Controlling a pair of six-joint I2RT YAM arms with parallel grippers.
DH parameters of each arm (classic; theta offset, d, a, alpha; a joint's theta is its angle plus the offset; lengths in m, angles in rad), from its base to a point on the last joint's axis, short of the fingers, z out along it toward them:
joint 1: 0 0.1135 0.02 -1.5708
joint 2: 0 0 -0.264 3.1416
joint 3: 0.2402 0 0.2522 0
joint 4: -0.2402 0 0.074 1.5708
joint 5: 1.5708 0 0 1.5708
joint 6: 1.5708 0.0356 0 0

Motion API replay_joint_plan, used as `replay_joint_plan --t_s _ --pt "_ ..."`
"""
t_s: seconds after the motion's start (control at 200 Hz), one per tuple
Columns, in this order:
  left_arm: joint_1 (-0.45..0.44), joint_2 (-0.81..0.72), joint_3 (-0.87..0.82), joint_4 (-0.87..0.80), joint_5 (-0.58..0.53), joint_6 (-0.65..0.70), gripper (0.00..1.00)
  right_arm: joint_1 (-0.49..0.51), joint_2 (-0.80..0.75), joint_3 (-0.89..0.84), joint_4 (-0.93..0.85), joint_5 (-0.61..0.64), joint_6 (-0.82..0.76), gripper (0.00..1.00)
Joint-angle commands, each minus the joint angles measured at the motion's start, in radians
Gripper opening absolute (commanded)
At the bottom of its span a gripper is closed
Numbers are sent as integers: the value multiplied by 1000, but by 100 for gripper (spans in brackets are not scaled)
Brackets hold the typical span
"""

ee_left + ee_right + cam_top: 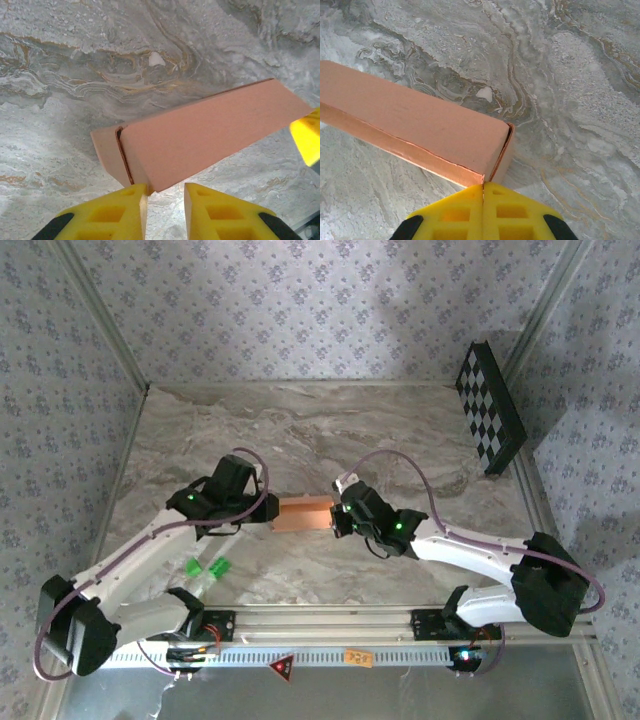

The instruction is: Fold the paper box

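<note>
Paper box [305, 513] noted held up above the marbled worktop [420, 440], midway between the two arms, made up into a long salmon-orange bar, still open along one long side. In the top view both its ends are covered by the gripper heads; a short middle stretch is seen and the end flaps cannot be made out there. From the left wrist one end is shown: the flap is tucked in, with a dark slit along its seam. The far end is cut off at the frame edge, where a yellow finger [306, 142] of the other arm is seen beside it. Left gripper [166, 192] recorded released, a clear gap between its fingers, the box's nearest lower corner lying just at the tip of one finger. From the right wrist the opposite end is shown, flap closed with a thin seam, the rest of the box cut off at the left border. Right gripper [483, 192] recorded clenched, fingers pressed flat together, tips touching the box's lower corner. Whether any card edge is nipped between them cannot be told. Two small green pieces [218, 567] are seen on the worktop near the left arm, well apart from the box. A checkerboard panel [490, 410] is seen leaning at the far right wall.
</note>
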State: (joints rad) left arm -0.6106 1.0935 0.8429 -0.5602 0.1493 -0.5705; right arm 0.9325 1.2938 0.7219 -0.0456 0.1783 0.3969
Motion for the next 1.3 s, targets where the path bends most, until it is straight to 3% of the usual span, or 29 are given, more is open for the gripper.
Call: replay_joint_plan --t_s 0.0,0.15,0.26,0.38,0.62,0.83,1.294 --pt "-5 -20 58 -40 -20 -5 28 9 -10 -17 4 0 11 0" --pt "1 5 88 -62 -47 20 28 10 -6 -10 3 0 10 0" --pt "6 47 97 -77 -42 31 21 10 -1 -5 0 -2 9 0" --pt "6 71 83 -67 26 26 10 11 1 6 -13 0 7 0" --pt "-22 36 71 -56 149 26 9 9 -1 17 -29 -1 8 0" --pt "-34 48 33 -68 205 32 9 9 -12 35 -47 -6 6 11" --pt "-35 71 -24 -48 179 21 8 8 -78 113 -122 -36 -4 30"
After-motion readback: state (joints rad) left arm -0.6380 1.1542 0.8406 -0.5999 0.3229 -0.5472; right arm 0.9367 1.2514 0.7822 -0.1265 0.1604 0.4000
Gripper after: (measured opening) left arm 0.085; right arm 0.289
